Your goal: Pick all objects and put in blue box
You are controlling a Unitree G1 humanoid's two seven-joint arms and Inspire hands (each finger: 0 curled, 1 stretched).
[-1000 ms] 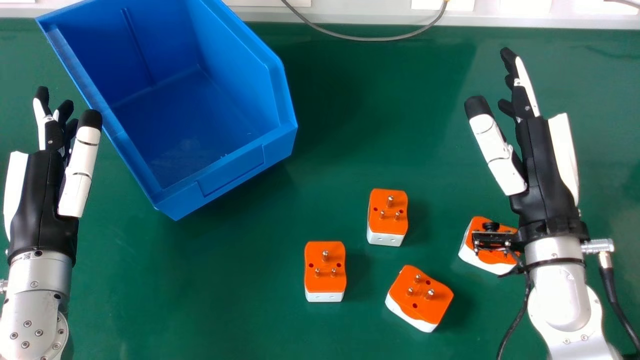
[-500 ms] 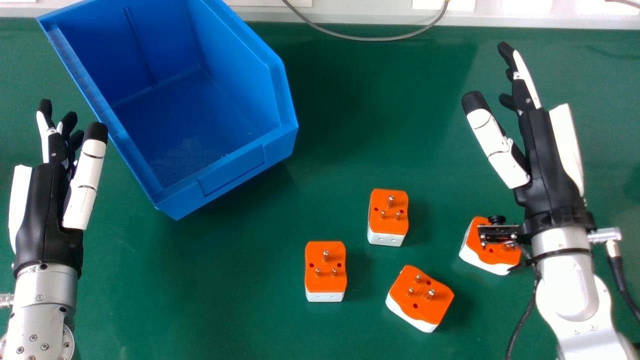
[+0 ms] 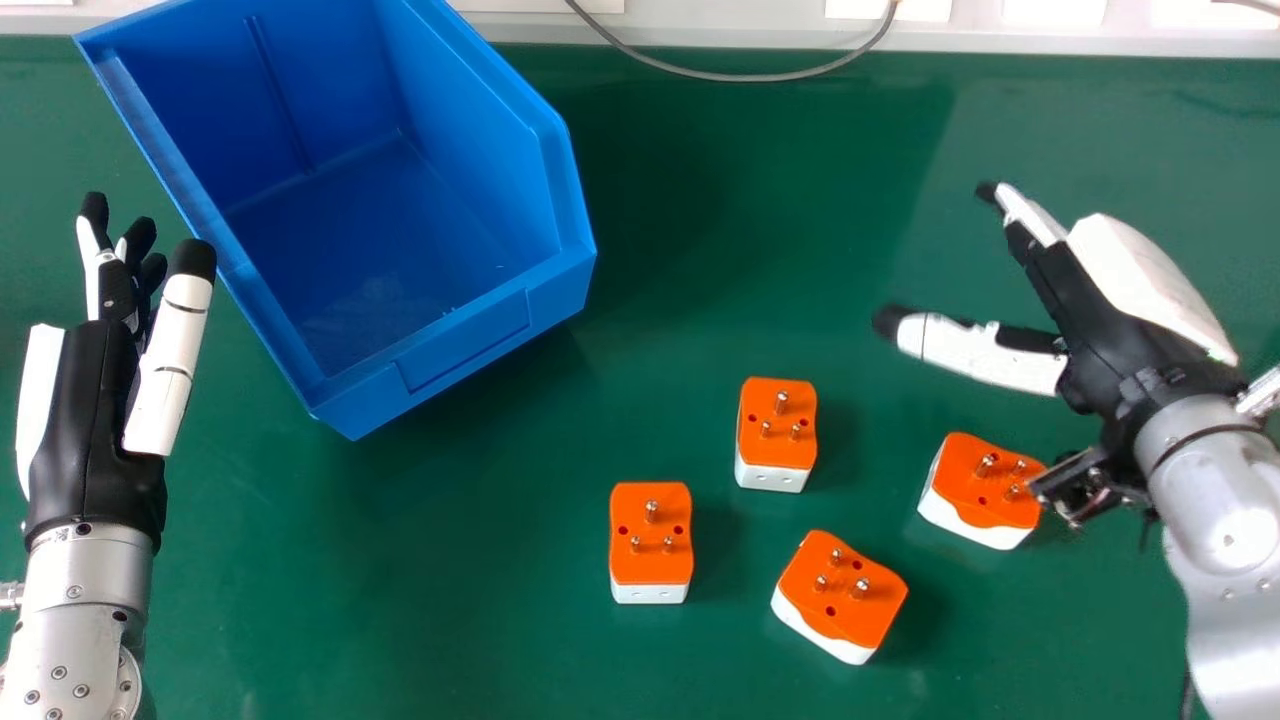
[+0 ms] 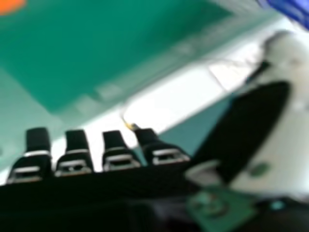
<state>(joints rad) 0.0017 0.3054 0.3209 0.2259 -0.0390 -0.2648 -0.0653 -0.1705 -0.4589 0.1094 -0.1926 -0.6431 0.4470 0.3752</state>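
nothing is packed, i'd say: the blue box [image 3: 465, 340] holds no adapters, and all four orange-and-white adapters [image 3: 650, 560] sit right of it, nearer us. the left hand [image 3: 95, 420], left of it, and right hand [image 3: 1115, 325], well right, spread empty. green tabletop [image 3: 400, 600] underneath; grey cable [image 3: 740, 77] beyond its right.

A: What does the green desk [image 3: 400, 600] carry?

B: A blue box [image 3: 450, 345] and four items, orange and white, prongs up: leftmost plug [image 3: 650, 545], farthest plug [image 3: 778, 430], nearest plug [image 3: 845, 597], rightmost plug [image 3: 980, 490].

A: And at the sides?

B: Left hand [image 3: 90, 420], fingers extended, beside the box; right hand [image 3: 1120, 345], fingers extended, thumb spread. A grey cable [image 3: 720, 77] curves over the far edge.
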